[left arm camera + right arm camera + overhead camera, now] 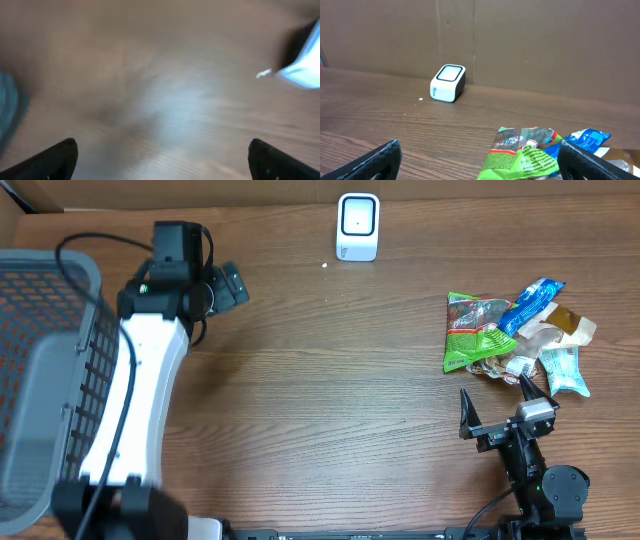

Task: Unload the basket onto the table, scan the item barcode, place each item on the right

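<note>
Broadly, the brown wooden surface (330, 400) is laid out in stations, with goods to the right, reader at the far edge and bin to the left.

The grey mesh basket (60, 265) fills the left edge, probably the drop-off for items once read; what it holds I cannot tell.

Beside it the white left arm (140, 400) reaches from the near edge toward the far left corner. Its left tool (228, 285) is spread wide over bare wood and pinches nothing. The left wrist view is badly blurred, showing two dark fingertips (60, 155) far apart and a pale shape at its right border. That arm is on the move, clear of the work, beside the basket.

The right tool (497, 415) sits raised near the near right corner, jaws spread and empty, aimed at the goods. From its wrist view both the goods and the reader lie ahead, which suits a pick followed by a carry toward the far edge.

The task's item is somewhere in the pile of packets (515, 340) by the right edge, none yet lifted. The green packet (472, 330) lies nearest the middle of the surface, overlapped by a blue packet (530, 302), with a tan packet (565, 325) and a pale packet (563, 370) just beside. The green one looks the easiest first grab, though its crinkly film could slip or drag neighbours.

The small white scanner (358, 225) stands alone at the far edge, well apart from the pile. Its dark window tilts up and toward the near edge, so a barcode could be held over it.
</note>
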